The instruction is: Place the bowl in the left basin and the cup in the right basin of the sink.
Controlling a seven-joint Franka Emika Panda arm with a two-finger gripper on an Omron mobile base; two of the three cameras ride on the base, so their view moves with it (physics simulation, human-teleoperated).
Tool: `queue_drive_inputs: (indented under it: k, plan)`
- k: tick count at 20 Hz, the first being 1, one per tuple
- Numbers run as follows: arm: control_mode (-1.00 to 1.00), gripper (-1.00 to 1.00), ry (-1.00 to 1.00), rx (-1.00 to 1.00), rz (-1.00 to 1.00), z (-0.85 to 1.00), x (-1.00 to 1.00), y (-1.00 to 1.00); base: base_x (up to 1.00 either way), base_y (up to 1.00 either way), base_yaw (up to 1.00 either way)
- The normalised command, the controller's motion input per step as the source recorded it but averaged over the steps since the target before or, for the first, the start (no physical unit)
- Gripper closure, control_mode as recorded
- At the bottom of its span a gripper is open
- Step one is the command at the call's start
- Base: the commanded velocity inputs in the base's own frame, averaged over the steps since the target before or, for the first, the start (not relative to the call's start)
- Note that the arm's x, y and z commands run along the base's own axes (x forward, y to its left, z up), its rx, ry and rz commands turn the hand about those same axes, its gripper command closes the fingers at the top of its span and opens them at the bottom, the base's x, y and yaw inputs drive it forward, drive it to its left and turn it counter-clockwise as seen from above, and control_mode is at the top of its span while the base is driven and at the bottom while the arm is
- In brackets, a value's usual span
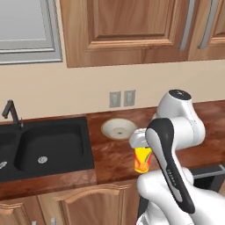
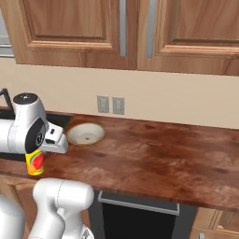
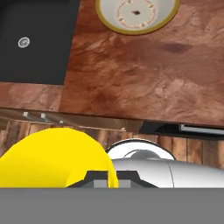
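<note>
Left base view: the cup [image 1: 142, 159] hangs in the air at the front edge of the table [image 1: 118, 158], just under the gripper [image 1: 141, 147]. The white hand covers the cup's top, so only the yellow body with the orange-red mark shows. The bowl [image 1: 118, 128] sits upright on the table behind the cup, just right of the sink [image 1: 44, 147]. The right basin [image 1: 50, 145] is the wide one next to the bowl, silver drain showing. The left basin [image 1: 5, 151] is cut by the picture's left edge. A black faucet [image 1: 12, 113] stands at the back of the sink.

Right base view: the cup [image 2: 34, 162] sits below the gripper [image 2: 39, 151], in front of the table edge. The bowl [image 2: 85, 133] lies on the table [image 2: 154, 149] behind it, apart from the cup. Two wall outlets [image 2: 110, 105] above the bowl.

Hand view: the cup [image 3: 52, 159] shows as a big yellow shape at the bottom with the fingers [image 3: 107, 180] clamped on it; fingers drawn in tight, only dark tips visible. The bowl [image 3: 136, 15] is at the top, cream inside with tan rim. A black basin [image 3: 35, 39] with its drain is at upper left; which basin, cannot tell here.
</note>
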Motion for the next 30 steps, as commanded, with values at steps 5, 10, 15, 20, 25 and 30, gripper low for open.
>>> queue_drive_inputs:
  k: [5, 10, 15, 20, 25, 30]
  plan:
    - [1.0, 1.0, 0.0, 0.0, 0.0, 0.0, 0.0, 0.0, 0.0, 0.4, 0.0]
    - [1.0, 1.0, 0.0, 0.0, 0.0, 0.0, 0.0, 0.0, 0.0, 0.44, 0.0]
    - [1.0, 1.0, 0.0, 0.0, 0.0, 0.0, 0.0, 0.0, 0.0, 0.46, 0.0]
    - [1.0, 1.0, 0.0, 0.0, 0.0, 0.0, 0.0, 0.0, 0.05, 0.48, 0.0]
    - [1.0, 1.0, 0.0, 0.0, 0.0, 0.0, 0.0, 0.0, 0.14, 0.37, 0.0]
    - [1.0, 1.0, 0.0, 0.0, 0.0, 0.0, 0.0, 0.0, 0.16, 0.27, 0.0]
